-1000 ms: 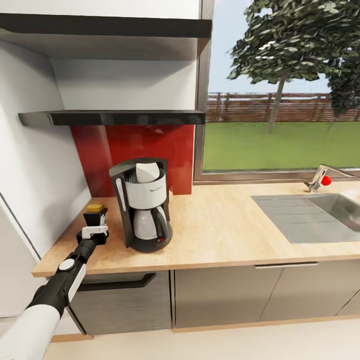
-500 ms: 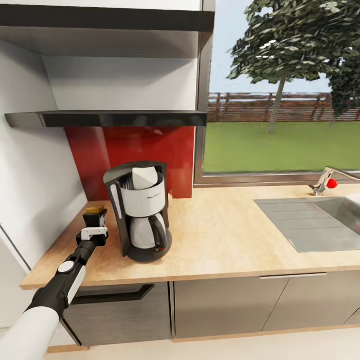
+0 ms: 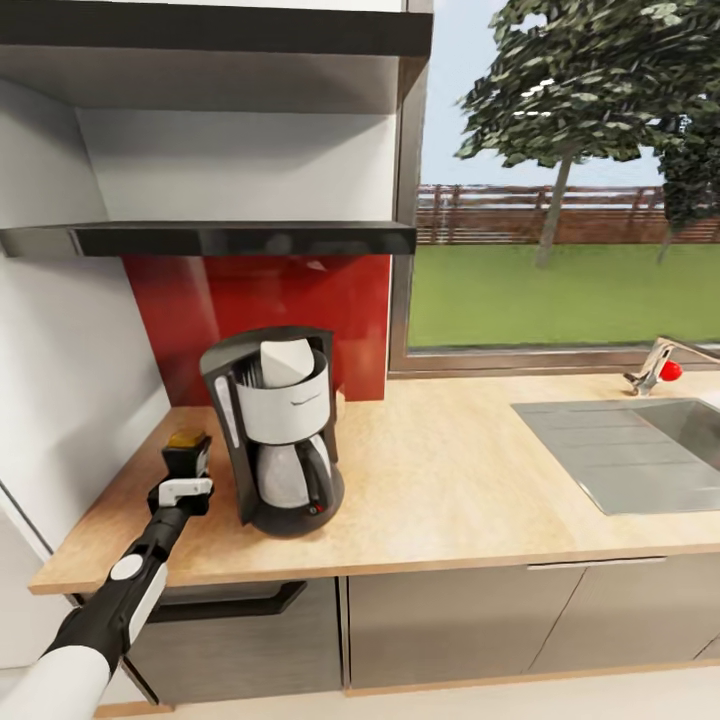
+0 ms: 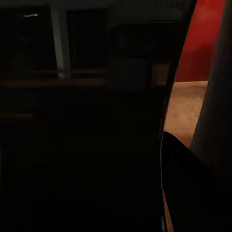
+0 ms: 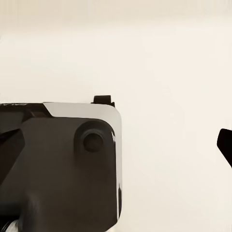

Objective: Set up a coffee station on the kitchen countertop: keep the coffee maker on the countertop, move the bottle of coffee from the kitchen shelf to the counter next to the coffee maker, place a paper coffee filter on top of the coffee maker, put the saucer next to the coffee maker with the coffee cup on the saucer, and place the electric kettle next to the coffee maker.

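Setting: kitchen corner with a white wall, a red backsplash (image 3: 260,310) and a wide window (image 3: 565,180) onto lawn, fence and tree.
Kitchen countertop (image 3: 450,480): long light-wood top running from the corner toward the robot's right, grey cabinet fronts below.
Left arm: white and black, reaching up from the lower corner of the head view to the counter's left end.
Left gripper (image 3: 184,472): clamped on the bottle of coffee (image 3: 186,452), fingers on either side of its dark body; the white wrist block sits just below the jar.
Bottle of coffee: upright, golden-brown lid on top, over the counter's left end. Whether its base touches the wood cannot be told. In the left wrist view it is a dark mass pressed close to the lens.
Coffee maker (image 3: 275,430): just to the right of the gripper, standing on the counter, black frame, white upper body, pale carafe, red switch at the base.
Paper coffee filter (image 3: 287,361): white folded cone sitting in the open top of the machine, up and right of the gripper.
Kitchen shelf (image 3: 215,238): thin glossy black, high above the gripper on the wall.
Sink (image 3: 640,455): steel, inset well to the right, with a faucet (image 3: 655,365) carrying a red knob behind it.
Right gripper: its state cannot be told; the right wrist view shows a black and white housing against a pale surface.
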### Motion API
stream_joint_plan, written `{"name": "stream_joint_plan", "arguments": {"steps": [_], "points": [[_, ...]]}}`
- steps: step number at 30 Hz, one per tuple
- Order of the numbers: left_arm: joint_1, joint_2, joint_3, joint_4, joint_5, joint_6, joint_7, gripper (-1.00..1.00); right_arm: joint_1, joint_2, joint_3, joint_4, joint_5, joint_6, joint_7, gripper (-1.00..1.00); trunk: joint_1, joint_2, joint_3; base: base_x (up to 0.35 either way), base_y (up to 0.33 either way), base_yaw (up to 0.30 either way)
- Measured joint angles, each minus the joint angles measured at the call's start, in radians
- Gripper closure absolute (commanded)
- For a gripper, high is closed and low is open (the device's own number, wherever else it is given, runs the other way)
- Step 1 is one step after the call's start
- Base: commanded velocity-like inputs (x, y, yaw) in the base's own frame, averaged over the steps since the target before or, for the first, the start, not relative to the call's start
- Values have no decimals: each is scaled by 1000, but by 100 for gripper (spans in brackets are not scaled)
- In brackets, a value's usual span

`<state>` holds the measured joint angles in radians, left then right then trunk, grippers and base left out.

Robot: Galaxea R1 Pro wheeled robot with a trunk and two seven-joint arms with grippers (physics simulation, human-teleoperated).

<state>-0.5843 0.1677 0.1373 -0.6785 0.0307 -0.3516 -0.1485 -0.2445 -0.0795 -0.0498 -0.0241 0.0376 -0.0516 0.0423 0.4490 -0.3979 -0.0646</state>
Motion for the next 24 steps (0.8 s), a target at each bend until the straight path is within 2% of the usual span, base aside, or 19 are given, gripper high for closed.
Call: {"name": "stream_joint_plan", "arguments": {"steps": [8, 24], "points": [[2, 1, 2, 1, -1, 0, 1, 100, 0, 0, 0, -1, 0, 1, 0, -100, 0, 0, 0, 258, 0, 0], [4, 1, 3, 1, 1, 0, 2, 100, 0, 0, -1, -1, 0, 3, 0, -100, 0, 0, -13, 11, 0, 0]]}}
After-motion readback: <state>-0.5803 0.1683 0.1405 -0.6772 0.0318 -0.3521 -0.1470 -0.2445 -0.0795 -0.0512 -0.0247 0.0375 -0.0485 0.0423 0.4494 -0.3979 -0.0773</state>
